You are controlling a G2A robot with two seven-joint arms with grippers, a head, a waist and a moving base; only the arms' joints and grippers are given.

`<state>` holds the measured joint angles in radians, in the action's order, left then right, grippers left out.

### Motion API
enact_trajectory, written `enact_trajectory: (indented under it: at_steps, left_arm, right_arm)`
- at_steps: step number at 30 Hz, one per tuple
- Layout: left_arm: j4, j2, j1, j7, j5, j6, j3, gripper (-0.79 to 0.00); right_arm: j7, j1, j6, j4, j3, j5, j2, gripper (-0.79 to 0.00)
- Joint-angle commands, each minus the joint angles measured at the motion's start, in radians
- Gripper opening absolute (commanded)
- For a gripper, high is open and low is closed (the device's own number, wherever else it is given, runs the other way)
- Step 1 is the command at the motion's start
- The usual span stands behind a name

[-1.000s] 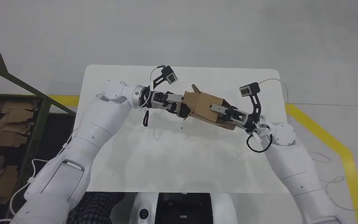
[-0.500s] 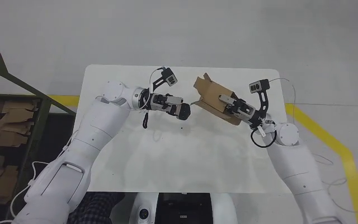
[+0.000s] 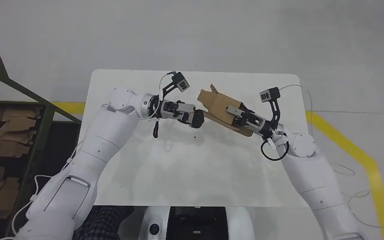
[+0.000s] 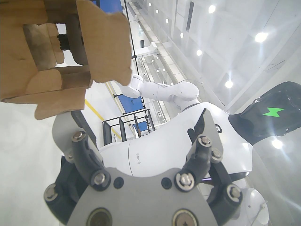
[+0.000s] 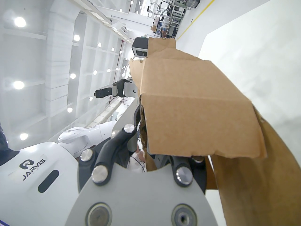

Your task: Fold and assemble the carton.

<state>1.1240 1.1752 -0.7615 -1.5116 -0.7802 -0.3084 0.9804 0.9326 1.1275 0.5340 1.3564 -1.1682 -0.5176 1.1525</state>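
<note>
A brown carton (image 3: 219, 107), partly folded with loose flaps, is held above the white table (image 3: 150, 174) at its far middle. My right gripper (image 3: 239, 115) is shut on the carton's right wall. In the right wrist view the carton (image 5: 192, 114) covers one finger of the right gripper (image 5: 150, 144), and the other finger (image 5: 129, 132) shows beside the cardboard. My left gripper (image 3: 197, 119) sits just left of the carton, open with nothing in it. In the left wrist view the open left gripper (image 4: 135, 125) points past the carton (image 4: 47, 48), whose hollow inside and ragged flap show.
A dark rack with flat cardboard sheets (image 3: 18, 129) stands off the table's left side. A yellow floor line (image 3: 336, 135) runs past the right edge. The near half of the table is bare white surface.
The right gripper swung the carton right, away from the left gripper, then brought it back left close to it. The left gripper stayed almost in place.
</note>
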Motion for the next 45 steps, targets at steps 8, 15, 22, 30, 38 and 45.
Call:
enact_trajectory:
  at_steps: [8, 15, 22, 30, 38, 45]
  left_arm:
    - [0.014, -0.003, -0.009, -0.016, 0.006, 0.016, 0.012, 0.0]
    - [0.018, -0.002, -0.011, -0.022, 0.007, 0.022, 0.013, 0.0]
    - [0.008, -0.003, -0.02, -0.01, 0.01, 0.01, 0.025, 0.0]
    - [0.003, -0.016, -0.04, 0.013, 0.016, -0.013, 0.078, 0.0]
    - [0.008, -0.024, -0.048, 0.015, 0.018, -0.015, 0.106, 0.0]
    - [-0.017, -0.024, -0.022, 0.037, 0.036, -0.034, 0.119, 0.0]
  right_arm:
    - [0.074, 0.006, -0.004, 0.037, 0.01, 0.003, -0.002, -0.785]
    - [0.108, -0.006, -0.018, 0.031, 0.027, -0.006, 0.0, -0.785]
    - [0.123, -0.017, -0.017, 0.009, 0.025, -0.027, 0.001, -0.785]
    - [0.161, -0.011, -0.044, -0.003, 0.01, -0.032, -0.005, -0.785]
    - [0.202, 0.006, -0.059, 0.023, 0.043, -0.042, -0.002, -0.785]
    - [0.233, 0.003, -0.059, 0.024, 0.072, -0.047, 0.003, -0.785]
